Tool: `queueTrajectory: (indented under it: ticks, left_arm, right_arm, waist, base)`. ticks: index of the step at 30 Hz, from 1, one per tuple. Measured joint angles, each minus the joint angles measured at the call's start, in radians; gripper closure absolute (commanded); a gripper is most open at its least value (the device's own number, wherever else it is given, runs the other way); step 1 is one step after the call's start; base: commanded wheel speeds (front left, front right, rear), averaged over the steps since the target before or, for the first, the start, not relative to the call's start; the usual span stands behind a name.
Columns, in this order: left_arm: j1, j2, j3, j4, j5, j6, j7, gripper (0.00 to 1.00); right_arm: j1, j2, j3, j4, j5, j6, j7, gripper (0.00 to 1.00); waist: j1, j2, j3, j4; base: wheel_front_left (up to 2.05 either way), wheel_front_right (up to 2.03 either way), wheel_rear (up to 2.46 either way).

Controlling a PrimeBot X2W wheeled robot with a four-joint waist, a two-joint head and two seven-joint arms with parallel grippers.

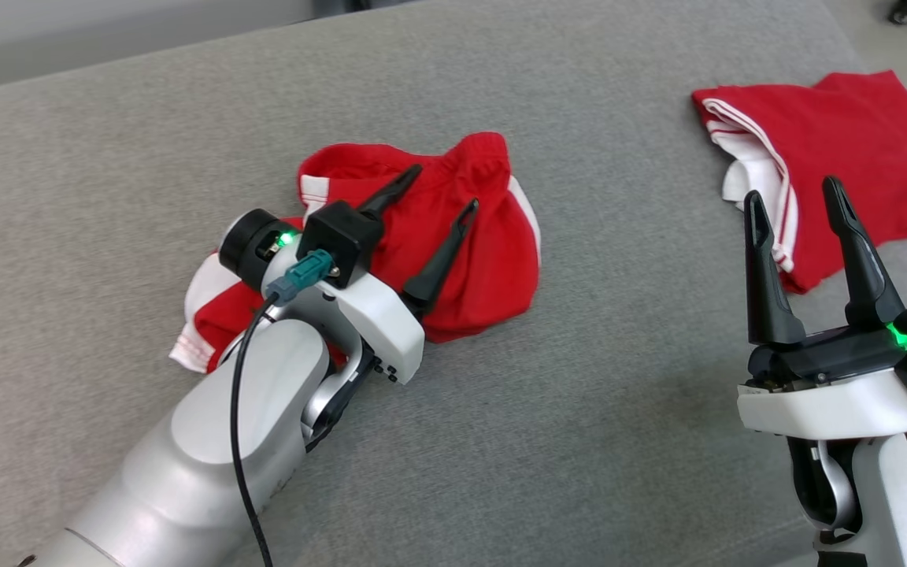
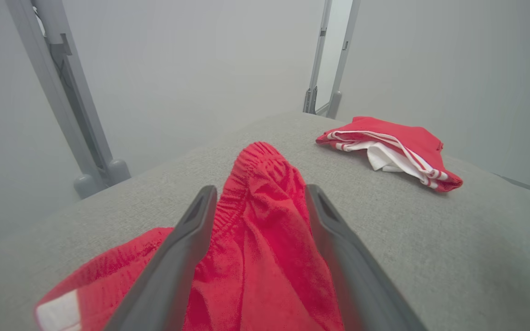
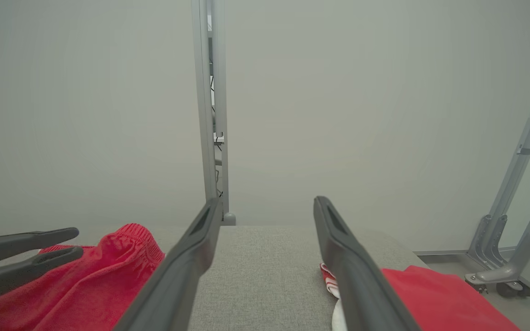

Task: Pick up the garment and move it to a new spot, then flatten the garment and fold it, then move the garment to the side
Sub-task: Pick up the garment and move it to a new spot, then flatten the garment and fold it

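A crumpled red garment (image 1: 485,260) with white trim lies in the middle of the grey fabric surface (image 1: 595,409). My left gripper (image 1: 443,187) hovers over it, open, its two fingers spread above the cloth. In the left wrist view a ridge of the garment (image 2: 256,257) with its elastic band rises between the spread fingers of the left gripper (image 2: 260,189); nothing is pinched. My right gripper (image 1: 792,190) stands open and empty at the lower right. In the right wrist view the right gripper (image 3: 268,201) points over bare fabric, with the garment (image 3: 85,285) and the left gripper (image 3: 76,241) at its left.
A second red garment (image 1: 855,150) with white stripes lies folded at the far right of the surface, just beyond my right fingertips; it also shows as a folded garment (image 2: 398,138) in the left wrist view. Grey metal frame legs (image 2: 95,170) stand past the far edge.
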Motion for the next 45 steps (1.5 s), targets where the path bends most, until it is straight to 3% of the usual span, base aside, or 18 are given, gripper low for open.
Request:
queueTrajectory:
  ticks: [4, 9, 17, 21, 29, 34, 45]
  left_arm:
    - [0.006, 0.003, 0.028, -0.016, -0.009, 0.008, -0.026, 0.0]
    - [0.063, 0.04, 0.113, -0.088, 0.001, 0.065, -0.051, 0.0]
    - [0.319, 0.112, 0.306, -0.298, 0.058, 0.132, -0.052, 0.0]
    - [0.455, 0.099, 0.406, -0.378, 0.084, 0.155, -0.052, 0.0]
    - [0.629, -0.004, 0.527, -0.419, 0.196, 0.144, -0.052, 0.0]
    - [0.692, -0.061, 0.587, -0.419, 0.261, 0.098, -0.052, 0.0]
    - [0.702, -0.125, 0.678, -0.387, 0.352, 0.013, -0.052, 0.0]
  right_arm:
    - [0.0, -0.005, 0.002, 0.001, -0.007, 0.0, 0.0, 0.0]
    - [0.006, -0.026, -0.008, 0.0, -0.008, 0.0, 0.0, 0.0]
    - [0.05, -0.044, -0.01, 0.012, -0.007, 0.0, 0.0, 0.0]
    - [0.068, -0.053, -0.003, 0.021, -0.006, 0.0, 0.0, 0.0]
    - [0.111, -0.051, 0.0, 0.049, 0.003, 0.0, 0.0, 0.0]
    - [0.119, -0.051, 0.01, 0.061, 0.003, 0.0, 0.0, 0.0]
    - [0.119, -0.053, 0.032, 0.077, 0.003, 0.0, 0.0, 0.0]
  waist:
    - [0.0, 0.0, -0.018, 0.039]
    - [-0.0001, -0.0001, -0.057, 0.108]
    - [0.0, 0.0, -0.139, 0.197]
    - [0.0, 0.0, -0.171, 0.244]
    - [0.0, 0.0, -0.227, 0.304]
    - [0.0, 0.0, -0.242, 0.315]
    - [0.0, 0.0, -0.257, 0.321]
  base:
    - [0.0, 0.0, 0.0]
    - [0.0, 0.0, 0.0]
    - [0.0, 0.0, 0.0]
    - [0.0, 0.0, 0.0]
    - [0.0, 0.0, 0.0]
    - [0.0, 0.0, 0.0]
    - [0.0, 0.0, 0.0]
